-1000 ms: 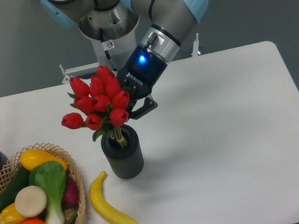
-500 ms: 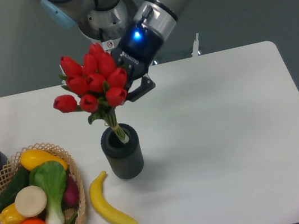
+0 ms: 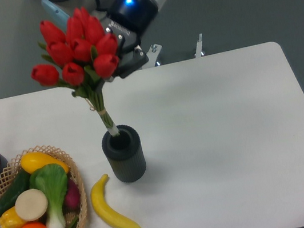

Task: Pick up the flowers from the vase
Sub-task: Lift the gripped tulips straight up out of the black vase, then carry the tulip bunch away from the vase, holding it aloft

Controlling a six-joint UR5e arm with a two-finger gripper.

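White table (image 3: 231, 136) spreads below my gripper (image 3: 123, 58). Basket (image 3: 74, 178) of produce sits far down-left. Vase (image 3: 124, 154) stands directly beneath. Flowers (image 3: 75, 48) clamped in my gripper (stem tips just at the vase mouth).

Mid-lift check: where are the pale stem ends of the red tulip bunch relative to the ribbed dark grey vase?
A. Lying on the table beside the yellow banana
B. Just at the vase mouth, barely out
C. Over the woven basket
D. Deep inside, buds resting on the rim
B: the red tulip bunch is raised in the gripper, and its pale stem ends sit right at the mouth of the ribbed dark grey vase.
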